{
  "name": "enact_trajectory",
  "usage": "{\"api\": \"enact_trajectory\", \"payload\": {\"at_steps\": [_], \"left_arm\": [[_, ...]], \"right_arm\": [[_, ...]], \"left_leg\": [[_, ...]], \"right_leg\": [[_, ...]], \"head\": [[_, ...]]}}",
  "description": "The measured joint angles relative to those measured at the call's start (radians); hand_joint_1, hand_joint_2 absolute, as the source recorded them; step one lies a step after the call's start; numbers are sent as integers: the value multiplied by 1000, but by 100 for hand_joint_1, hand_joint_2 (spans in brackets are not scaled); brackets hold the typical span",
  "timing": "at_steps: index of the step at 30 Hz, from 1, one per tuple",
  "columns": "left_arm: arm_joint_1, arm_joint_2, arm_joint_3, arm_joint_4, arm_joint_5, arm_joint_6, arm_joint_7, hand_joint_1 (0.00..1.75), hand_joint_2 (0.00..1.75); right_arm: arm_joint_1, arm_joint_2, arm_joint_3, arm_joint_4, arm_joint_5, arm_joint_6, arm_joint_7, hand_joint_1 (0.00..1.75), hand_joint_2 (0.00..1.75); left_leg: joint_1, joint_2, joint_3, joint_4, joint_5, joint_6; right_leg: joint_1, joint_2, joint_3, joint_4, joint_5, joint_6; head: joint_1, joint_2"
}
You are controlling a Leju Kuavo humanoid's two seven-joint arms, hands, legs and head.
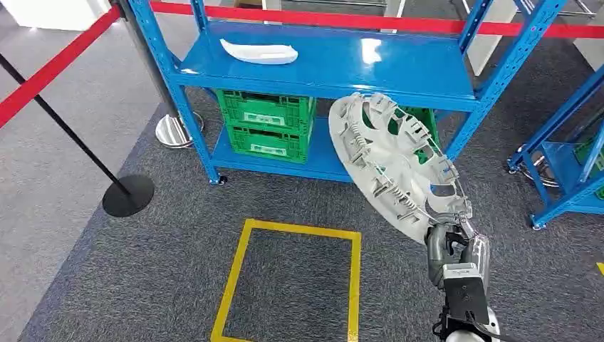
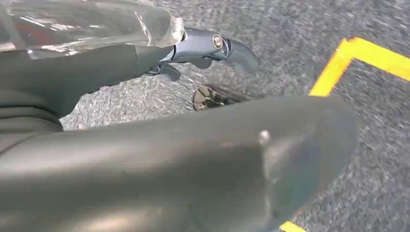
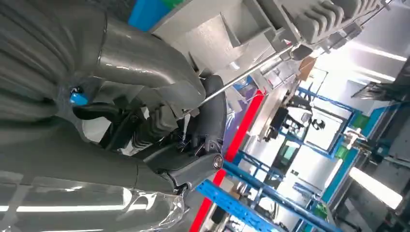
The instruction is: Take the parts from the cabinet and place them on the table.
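Observation:
A large grey wheel cover (image 1: 395, 160) is held tilted in the air in front of the blue cabinet rack (image 1: 399, 71), its ribbed back side facing me. My right hand (image 1: 452, 242) grips its lower rim from below; in the right wrist view the fingers (image 3: 212, 111) clamp the rim and wire ring of the wheel cover (image 3: 251, 24). A white curved part (image 1: 258, 51) lies on the rack's upper shelf at the left. My left hand (image 2: 193, 159) hangs over the grey carpet with nothing in it, its fingers apart.
Two stacked green crates (image 1: 265, 125) sit on the rack's bottom shelf. A yellow taped square (image 1: 235, 278) marks the carpet in front. A stanchion base (image 1: 128, 194) and red belt (image 1: 50, 71) stand at the left, another blue rack (image 1: 563, 142) at the right.

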Motion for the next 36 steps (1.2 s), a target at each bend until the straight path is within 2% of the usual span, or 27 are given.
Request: {"api": "enact_trajectory", "payload": {"at_steps": [1,2,4,5,7,9,10,11,12,14,15,16,19,20,21,22,23,24,25,26,27,29,30,31,34,35,36], "left_arm": [[-1,1,0,0,-2,1,3,0,0],[-1,2,0,0,-6,5,5,0,0],[1,2,0,0,-12,16,8,0,0],[3,4,0,0,-16,24,9,0,0],[4,4,0,0,-19,46,13,0,0],[3,4,0,0,-31,79,15,0,0],[3,3,-1,0,-37,94,14,0,0],[4,3,-1,0,-40,109,10,0,0],[4,3,-2,0,-44,120,5,0,0],[4,4,-2,0,-49,132,-10,0,0],[4,3,-2,0,-49,137,-23,0,0],[1,3,-2,-1,-51,141,-33,0,0],[2,3,-5,-1,-70,172,-50,0,0],[2,3,-7,-1,-70,180,-53,0,0],[3,2,-8,-1,-71,187,-56,0,0],[2,2,-10,-1,-71,189,-59,0,0],[2,0,-11,-1,-70,188,-63,0,0],[2,-1,-11,-1,-68,181,-67,0,0],[2,-2,-11,-1,-64,172,-70,0,0],[2,-2,-11,-1,-60,164,-74,0,0],[2,-2,-10,-1,-58,158,-76,0,0],[2,-4,-10,-1,-58,157,-80,0,0],[2,-5,-10,-1,-58,154,-84,0,0],[0,-6,-10,-1,-57,146,-88,0,0],[3,-6,-11,-1,-59,138,-97,0,0],[4,-5,-11,0,-62,146,-97,0,0],[6,-4,-11,0,-69,155,-97,0,0]], "right_arm": [[5,0,0,0,4,-3,0,175,175],[7,0,1,2,9,-6,0,175,175],[11,0,3,2,18,-11,0,175,175],[13,1,4,3,22,-15,0,175,175],[18,1,7,3,30,-21,0,175,175],[21,0,6,6,40,-30,5,175,175],[23,0,6,9,43,-32,6,175,175],[25,0,6,12,45,-34,8,175,175],[28,0,6,15,46,-34,10,175,175],[30,0,6,18,46,-36,11,175,175],[30,0,6,21,46,-39,11,175,175],[30,0,4,22,46,-43,11,175,175],[30,1,3,27,46,-48,12,175,175],[30,0,3,27,46,-49,12,175,175],[29,0,2,30,47,-49,13,175,175],[31,-1,2,32,47,-50,13,175,175],[31,-1,2,35,47,-51,13,175,175],[31,-2,1,40,47,-52,13,175,175],[30,-3,1,45,47,-52,13,175,175],[30,-5,1,51,48,-52,13,175,175],[30,-6,1,57,50,-52,13,175,175],[26,-6,0,65,53,-52,13,175,175],[22,-8,0,68,53,-53,13,175,175],[17,-9,1,73,53,-53,13,175,175],[12,-10,1,79,57,-56,11,175,175],[11,-10,1,82,59,-58,10,175,175],[7,-11,2,82,61,-60,10,175,175]], "left_leg": [[-4,-9,-6,5,6,-5],[-2,-17,-13,7,14,-12],[0,-37,-25,5,27,-27],[2,-28,-32,10,24,-30],[3,38,-65,91,-53,-43],[11,56,-127,250,-142,-56],[15,58,-146,308,-156,-60],[18,60,-143,319,-148,-62],[19,61,-115,284,-123,-61],[18,81,-8,115,-53,-58],[15,126,52,16,-40,-52],[3,136,67,-4,-51,-44],[0,107,48,0,-49,-19],[7,96,52,-10,-42,-9],[11,89,51,-13,-37,-3],[12,80,48,-12,-34,3],[11,69,45,-12,-33,6],[8,57,41,-11,-31,9],[6,44,39,-10,-30,10],[5,29,39,-9,-29,11],[4,15,39,-6,-29,11],[4,-16,40,1,-30,9],[5,-29,37,7,-32,6],[-1,-40,26,16,-32,0],[12,-74,6,16,-22,-19],[7,-90,2,16,-19,-25],[5,-56,-1,28,-30,-27]], "right_leg": [[-3,2,29,-48,-14,6],[0,-3,25,-53,-20,6],[4,-20,19,-54,-20,-3],[-6,-36,14,-58,-11,-12],[-5,-56,8,-58,-4,-22],[-4,-80,-4,-57,4,-21],[-4,-93,-10,-57,8,-20],[-4,-104,-12,-56,10,-18],[-4,-116,-14,-56,11,-16],[-5,-138,-12,-56,12,-15],[-2,-149,-9,-56,11,-12],[3,-157,-15,-56,10,-4],[3,-186,-9,-59,15,15],[3,-186,-8,-58,11,22],[-1,-136,-17,-41,-5,27],[-1,-92,-42,14,-41,28],[-1,-73,-82,100,-84,29],[0,-66,-127,194,-122,30],[0,-64,-162,264,-140,30],[0,-63,-176,287,-132,29],[0,-63,-164,258,-105,25],[0,-48,-85,86,-7,16],[-2,-6,-44,-12,30,12],[-7,40,-40,-29,15,13],[2,13,-43,-26,17,7],[-5,-2,-41,-33,22,1],[-9,-19,-38,-36,25,-4]], "head": [[-2,0],[0,0],[-2,0],[0,0],[-14,0],[-15,0],[-17,0],[-18,0],[-17,0],[-18,0],[-18,0],[-18,0],[-18,0],[-19,0],[-16,0],[-13,0],[-10,0],[-9,0],[-9,0],[-9,0],[-9,0],[-8,0],[-7,0],[-8,0],[-10,0],[-11,0],[-7,0]]}}
